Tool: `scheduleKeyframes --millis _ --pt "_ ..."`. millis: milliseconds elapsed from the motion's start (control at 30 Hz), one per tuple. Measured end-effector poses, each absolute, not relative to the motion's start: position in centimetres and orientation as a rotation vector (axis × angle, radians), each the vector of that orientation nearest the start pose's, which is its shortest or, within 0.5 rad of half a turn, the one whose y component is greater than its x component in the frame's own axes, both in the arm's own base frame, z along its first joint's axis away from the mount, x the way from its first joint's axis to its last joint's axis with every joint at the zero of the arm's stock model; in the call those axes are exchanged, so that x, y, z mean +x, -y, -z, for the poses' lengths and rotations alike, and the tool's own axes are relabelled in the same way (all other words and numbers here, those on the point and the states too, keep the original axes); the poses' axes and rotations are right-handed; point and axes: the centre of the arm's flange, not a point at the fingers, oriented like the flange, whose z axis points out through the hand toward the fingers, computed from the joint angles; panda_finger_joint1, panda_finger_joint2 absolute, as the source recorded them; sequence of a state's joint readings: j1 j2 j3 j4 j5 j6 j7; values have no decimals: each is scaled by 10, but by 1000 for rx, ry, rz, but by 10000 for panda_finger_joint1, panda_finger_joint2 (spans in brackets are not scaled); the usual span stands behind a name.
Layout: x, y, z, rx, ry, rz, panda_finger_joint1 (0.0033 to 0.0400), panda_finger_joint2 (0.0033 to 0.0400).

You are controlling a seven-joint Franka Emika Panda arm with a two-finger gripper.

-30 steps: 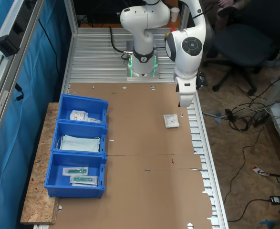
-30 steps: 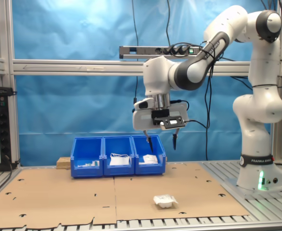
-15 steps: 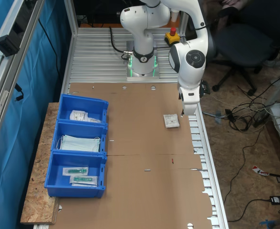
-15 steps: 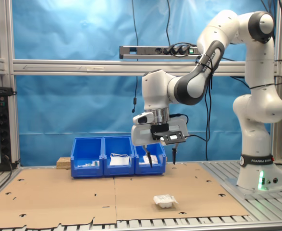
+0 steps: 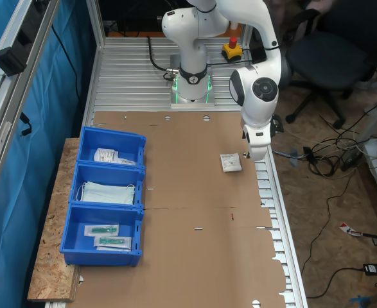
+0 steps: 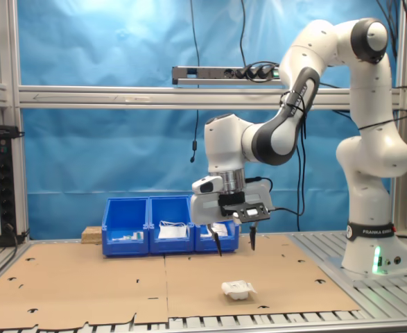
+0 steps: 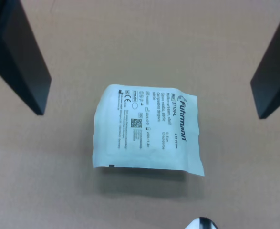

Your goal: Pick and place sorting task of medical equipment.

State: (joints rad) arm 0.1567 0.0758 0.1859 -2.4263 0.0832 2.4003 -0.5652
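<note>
The medical equipment is a small white square sachet (image 5: 230, 162) with fine dark print, lying flat on the brown cardboard near the edge by the arm's base side. In the second exterior view the sachet (image 6: 238, 289) lies near the front edge of the cardboard. My gripper (image 6: 235, 250) hangs open a short way above it, fingers pointing down. In the wrist view the sachet (image 7: 147, 131) lies centred between the two dark fingers (image 7: 20, 62) of the gripper (image 7: 150, 114), which holds nothing. In the first exterior view the gripper (image 5: 251, 154) is mostly covered by the white wrist.
Three blue bins (image 5: 80, 192) stand in a row at the first exterior view's left; they hold white sachets, pale blue masks and clear packets with teal items. The same bins (image 6: 150, 208) stand behind the gripper. The slotted table edge (image 5: 268, 192) runs beside the sachet.
The arm has come down and shifted slightly, bringing the open gripper lower over the sachet. The sachet has not moved.
</note>
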Motion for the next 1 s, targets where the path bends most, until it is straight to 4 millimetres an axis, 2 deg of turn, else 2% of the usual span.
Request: scheduleKeyframes --millis 333,633,1000 --pt "453 -153 -254 -2799 1219 -159 400 400" --pt "456 -136 -237 -2810 1163 -194 400 400" --pt "450 -119 -218 -2817 1111 -253 400 400"
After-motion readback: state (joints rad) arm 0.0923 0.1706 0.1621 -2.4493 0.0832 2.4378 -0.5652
